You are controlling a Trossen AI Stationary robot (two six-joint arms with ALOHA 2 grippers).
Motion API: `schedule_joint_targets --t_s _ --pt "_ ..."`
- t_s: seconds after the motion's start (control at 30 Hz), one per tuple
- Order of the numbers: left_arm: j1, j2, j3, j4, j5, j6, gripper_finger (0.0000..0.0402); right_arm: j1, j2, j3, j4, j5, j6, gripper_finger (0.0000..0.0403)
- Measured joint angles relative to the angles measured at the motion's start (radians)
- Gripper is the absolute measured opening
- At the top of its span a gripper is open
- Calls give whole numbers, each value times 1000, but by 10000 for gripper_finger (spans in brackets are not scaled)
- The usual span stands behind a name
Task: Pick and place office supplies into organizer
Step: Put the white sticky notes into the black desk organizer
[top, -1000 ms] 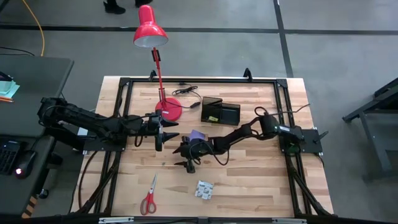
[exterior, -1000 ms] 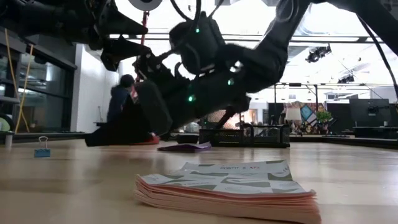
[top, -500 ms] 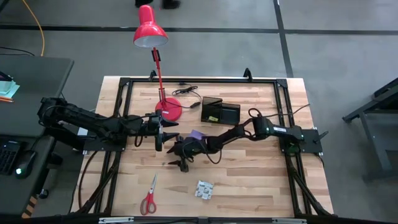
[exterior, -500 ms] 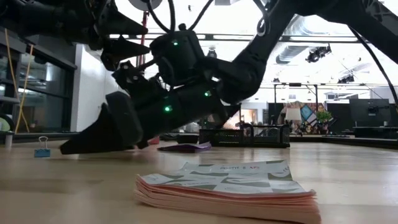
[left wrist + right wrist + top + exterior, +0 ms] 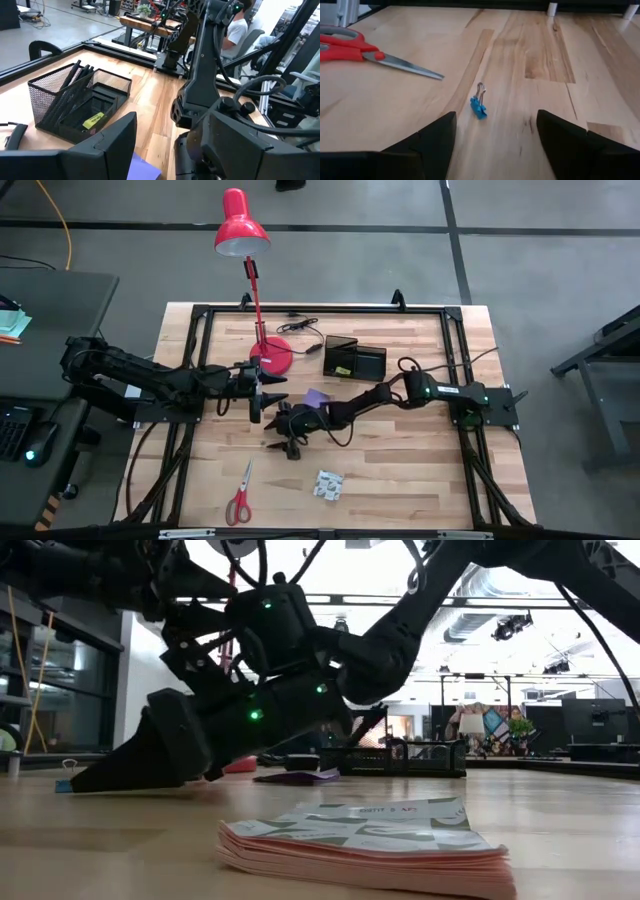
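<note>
Faintly, packet (image 5: 365,840) lettering unreadable; right gripper (image 5: 492,131) spread over blue binder clip (image 5: 478,106).

A black mesh organizer (image 5: 355,360) stands at the far middle of the table, with black pens (image 5: 75,82) leaning in one compartment and a yellow piece (image 5: 93,120) lying in another. Near it lies a flat purple notepad (image 5: 317,397). Red-handled scissors (image 5: 239,497) and a patterned packet (image 5: 329,484) lie apart at the near edge, and a small blue binder clip (image 5: 479,106) lies between them and the notepad
</note>
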Motion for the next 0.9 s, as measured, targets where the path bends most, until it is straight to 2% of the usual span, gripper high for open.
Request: schedule_joint_targets --t_s 0.23,0.53,0.63,0.73,0.9 --pt "0 -2 0 -14 16 17 233 18 -119 -157 -6 17 32 257" --pt "0 -1 0 -21 19 17 233 135 -491 -474 -142 321 54 230" --pt "0 -1 0 -20 19 15 233 185 -614 -552 -185 362 127 222" --pt "0 -1 0 -21 19 15 233 235 -699 -590 -288 348 267 218" --pt "0 -1 0 -18 3 17 233 331 -713 -548 -487 369 395 230"
